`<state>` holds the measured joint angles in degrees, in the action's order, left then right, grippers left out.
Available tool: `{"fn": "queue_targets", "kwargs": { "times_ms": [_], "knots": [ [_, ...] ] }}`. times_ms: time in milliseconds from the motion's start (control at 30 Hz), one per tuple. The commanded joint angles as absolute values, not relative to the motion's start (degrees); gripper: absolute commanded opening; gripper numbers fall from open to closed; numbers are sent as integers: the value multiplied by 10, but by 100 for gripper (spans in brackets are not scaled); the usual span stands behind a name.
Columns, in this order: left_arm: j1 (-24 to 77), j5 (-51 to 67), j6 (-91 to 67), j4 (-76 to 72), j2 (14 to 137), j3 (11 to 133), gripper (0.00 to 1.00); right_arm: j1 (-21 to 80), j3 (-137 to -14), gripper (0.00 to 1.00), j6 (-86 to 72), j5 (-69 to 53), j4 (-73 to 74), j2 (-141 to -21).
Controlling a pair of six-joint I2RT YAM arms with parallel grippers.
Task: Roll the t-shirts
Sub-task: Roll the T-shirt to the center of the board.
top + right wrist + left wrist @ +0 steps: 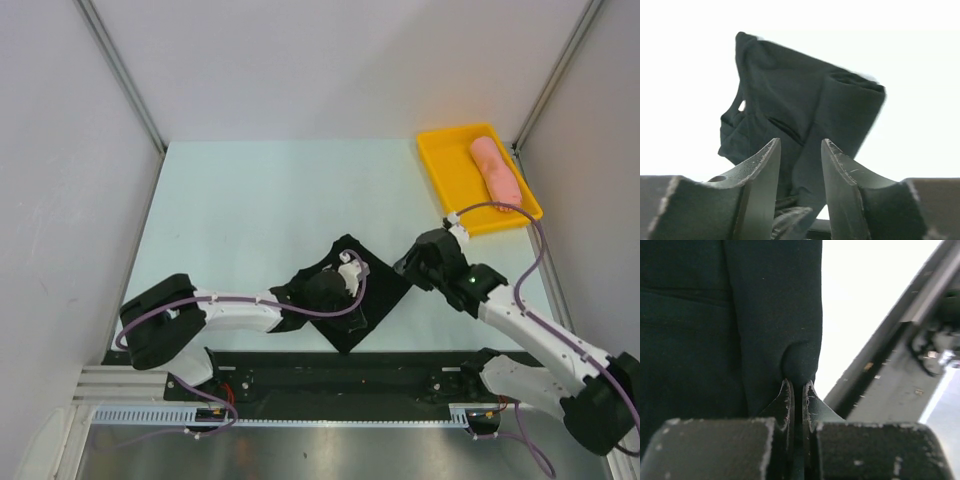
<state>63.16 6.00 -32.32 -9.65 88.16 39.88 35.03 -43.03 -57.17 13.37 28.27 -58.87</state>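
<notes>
The black t-shirt (381, 290) lies folded into a diamond shape near the middle of the table's front edge. My left gripper (328, 291) sits on its left half and is shut on a pinched fold of the black cloth (799, 360), near the shirt's right-hand edge in the left wrist view. My right gripper (409, 266) is at the shirt's right corner with its jaws apart. In the right wrist view the black t-shirt (805, 100) shows between and beyond the fingers (762, 165). The pink t-shirt roll (497, 172) lies in the yellow tray (440, 165).
The yellow tray stands at the back right corner, close to the right wall. A black rail (330, 375) runs along the table's near edge, just in front of the shirt's lower corner, and also shows in the left wrist view as the black rail (890, 340).
</notes>
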Motion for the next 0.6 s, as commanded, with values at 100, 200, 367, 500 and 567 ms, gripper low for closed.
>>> {"fn": "queue_targets", "kwargs": {
  "times_ms": [100,200,367,500,567],
  "knots": [
    [564,235,-424,-225,874,338,0,374,-343,42,-607,192,369,-464],
    [534,250,-442,-236,882,321,0,405,-330,40,-619,197,358,-464],
    [504,253,-441,-222,894,316,0,434,-330,37,-623,195,309,-513],
    [486,249,-422,-190,903,324,0,439,-330,34,-613,176,248,-562],
    [479,245,-417,-174,907,328,0,440,-334,34,-611,170,221,-592]
  ]
}}
